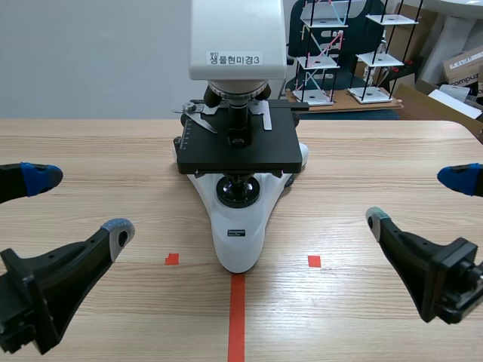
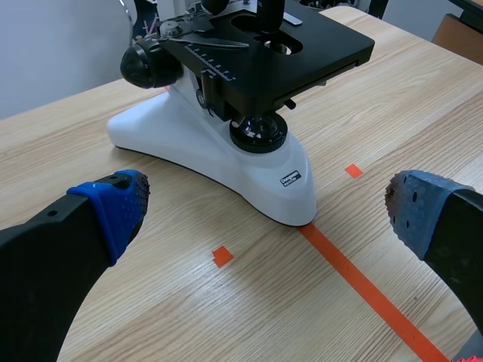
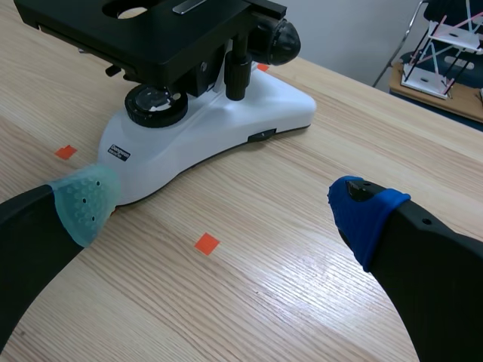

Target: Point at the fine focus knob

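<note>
A white microscope (image 1: 236, 226) with a black stage (image 1: 238, 147) stands mid-table, facing me. Its black focus knob shows on the side of the body in the left wrist view (image 2: 149, 65), ahead of my left gripper (image 2: 266, 207). The matching knob on the other side (image 3: 278, 39) shows in the right wrist view, ahead of my right gripper (image 3: 224, 205). Both grippers are open and hold nothing. In the scene view the left gripper (image 1: 79, 204) hangs at the near left and the right gripper (image 1: 417, 200) at the near right, each well clear of the microscope.
Wire model racks (image 1: 326, 53) stand on a shelf beyond the table's far edge. Cardboard boxes (image 1: 462, 72) sit at the far right. Bare wood lies on both sides of the microscope base.
</note>
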